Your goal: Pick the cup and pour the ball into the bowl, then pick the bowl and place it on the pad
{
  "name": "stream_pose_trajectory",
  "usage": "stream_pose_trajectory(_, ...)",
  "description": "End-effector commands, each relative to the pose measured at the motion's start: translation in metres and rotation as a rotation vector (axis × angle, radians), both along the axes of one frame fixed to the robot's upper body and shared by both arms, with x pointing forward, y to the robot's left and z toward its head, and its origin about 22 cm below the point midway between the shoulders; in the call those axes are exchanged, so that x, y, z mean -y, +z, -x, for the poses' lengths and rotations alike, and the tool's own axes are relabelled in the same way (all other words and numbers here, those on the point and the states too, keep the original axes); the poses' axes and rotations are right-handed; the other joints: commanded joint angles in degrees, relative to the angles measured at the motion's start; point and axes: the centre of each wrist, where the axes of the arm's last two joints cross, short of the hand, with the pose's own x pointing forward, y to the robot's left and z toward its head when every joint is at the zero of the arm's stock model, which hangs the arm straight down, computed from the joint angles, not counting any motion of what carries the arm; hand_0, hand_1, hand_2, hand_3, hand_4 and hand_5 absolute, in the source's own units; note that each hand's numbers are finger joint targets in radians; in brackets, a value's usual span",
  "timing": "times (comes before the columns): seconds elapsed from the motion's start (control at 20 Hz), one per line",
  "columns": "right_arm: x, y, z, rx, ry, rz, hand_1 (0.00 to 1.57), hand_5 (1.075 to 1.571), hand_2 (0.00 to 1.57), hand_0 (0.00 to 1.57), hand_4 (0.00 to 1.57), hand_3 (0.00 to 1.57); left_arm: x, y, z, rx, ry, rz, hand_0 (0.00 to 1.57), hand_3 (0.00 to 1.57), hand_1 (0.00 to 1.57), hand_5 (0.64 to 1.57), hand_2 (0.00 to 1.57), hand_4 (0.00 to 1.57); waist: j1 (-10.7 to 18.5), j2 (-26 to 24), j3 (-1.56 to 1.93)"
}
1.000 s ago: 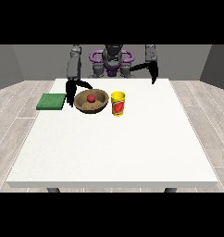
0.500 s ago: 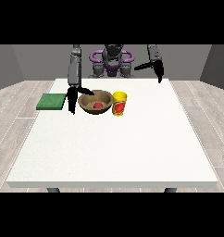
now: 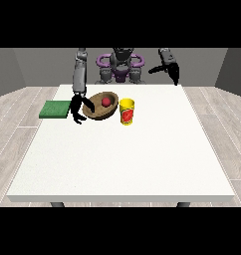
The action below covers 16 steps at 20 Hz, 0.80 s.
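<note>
On the white worktop (image 3: 122,159), toward its far edge and left of the middle, a brown bowl (image 3: 101,110) sits tilted, its left side lower and its right rim raised. A red ball (image 3: 106,101) lies inside the bowl. The hand at the view's left (image 3: 77,110) is at the bowl's left rim, its black fingers curled about that rim, clamped on the bowl. Just beside the bowl, on its right, a yellow cup (image 3: 126,111) with a red mark stands upright on the worktop; whether cup and bowl touch cannot be told. A flat green pad (image 3: 55,109) lies at the worktop's left edge, near the far left corner, just left of the hand holding the bowl. The hand at the view's right (image 3: 173,72) hangs in the air above the far right part of the worktop, well apart from the cup, holding nothing; its fingers point downward, but whether they are apart or together cannot be told
</note>
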Motion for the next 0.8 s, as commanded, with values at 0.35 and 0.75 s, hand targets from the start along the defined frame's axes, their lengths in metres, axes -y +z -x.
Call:
stream_pose_trajectory(0.35, -0.014, -0.004, -0.004, -0.427, -0.105, 0.284, 1.57, 1.567, 1.57, 1.57, 0.86, 1.05, -0.041, -0.038, -0.004, -0.145, 0.060, 0.049, 0.00, 0.00, 0.00, 1.423, 0.00, 0.96, -1.80, -8.76, 1.63)
stream_pose_trajectory(0.75, -0.038, 0.055, -0.043, -0.537, 0.013, 0.287, 1.57, 1.567, 1.57, 1.57, 0.81, 0.89, -0.089, -0.102, 0.023, -0.335, 0.221, 0.066, 0.00, 0.00, 0.00, 1.404, 0.00, 1.00, -11.87, -19.28, 1.74)
